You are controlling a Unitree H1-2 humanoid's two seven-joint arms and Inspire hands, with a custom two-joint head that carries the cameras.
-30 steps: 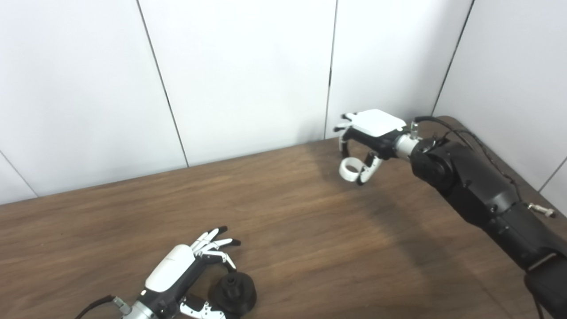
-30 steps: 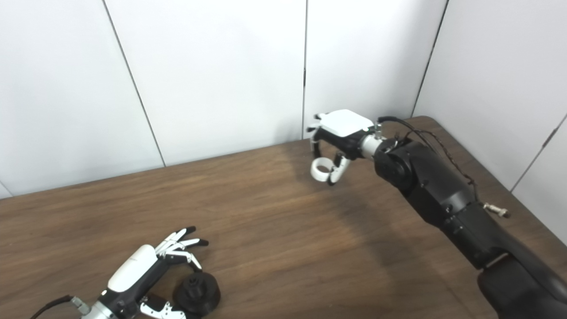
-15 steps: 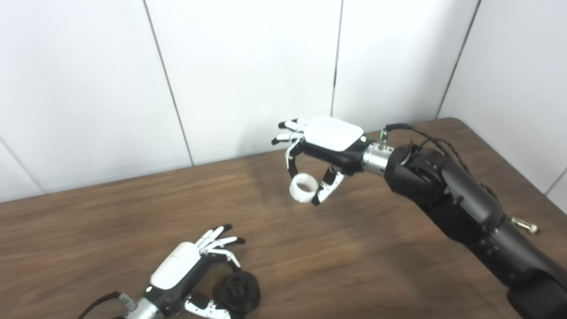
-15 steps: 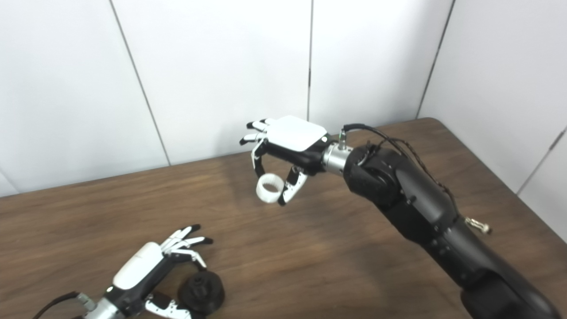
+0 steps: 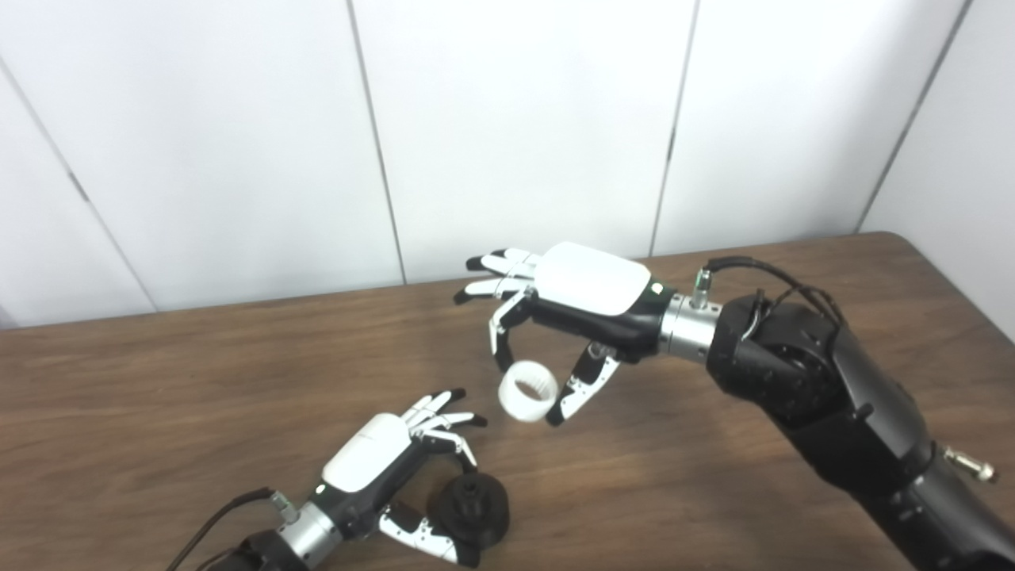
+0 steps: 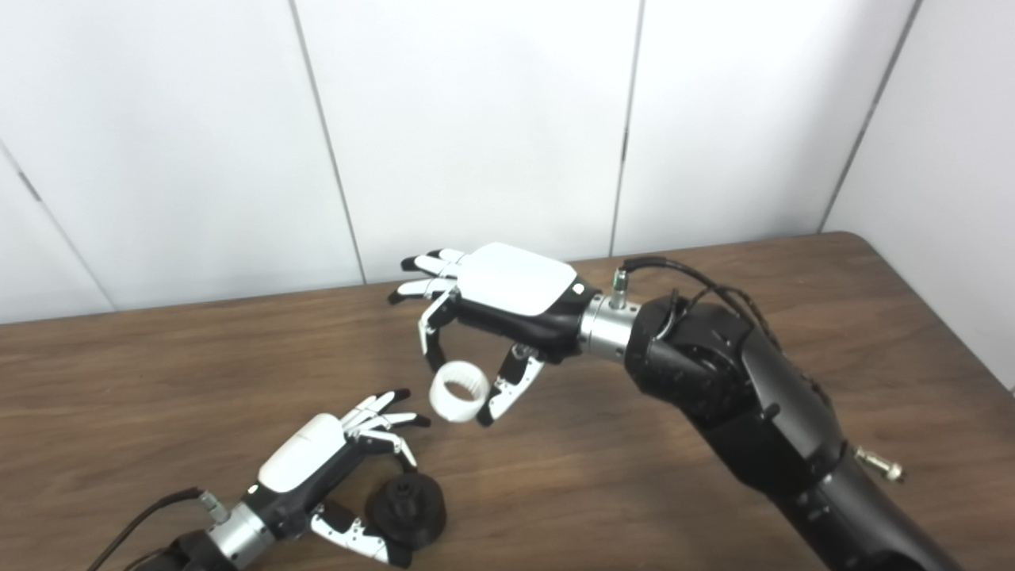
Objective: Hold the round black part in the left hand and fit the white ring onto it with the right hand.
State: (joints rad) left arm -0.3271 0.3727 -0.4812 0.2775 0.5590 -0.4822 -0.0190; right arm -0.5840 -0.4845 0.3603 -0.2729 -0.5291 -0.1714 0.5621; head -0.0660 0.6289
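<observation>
Near the front edge of the brown wooden table, low in both views, the left hand lay palm down with its white back plate up. One finger bent down to the round black part, the others sticking out straight past it, and its thumb came in under the part's near side, so the part was pinched between finger and thumb. The part sat on the table, or just off it; could not tell which. It showed a wide round base with a smaller raised hub on top, hub facing up.

Above and to the right of that, the right hand hung over the middle of the table, back plate up, wrist toward the right. It pinched the white ring between one bent finger and the thumb, the ring hanging below the palm. The other fingers stuck out straight to the left, apart, touching nothing. The ring was tilted, its opening facing partly toward the camera, ribbed inner wall visible. It was clear of the table, with a soft shadow under the hand.

Ring and black part were apart, not touching; the ring was higher in the view and slightly right of the part, just beside the left hand's fingertips. The right arm, black with a cable looped at the wrist, ran off the lower right. White wall panels stood behind the table.
</observation>
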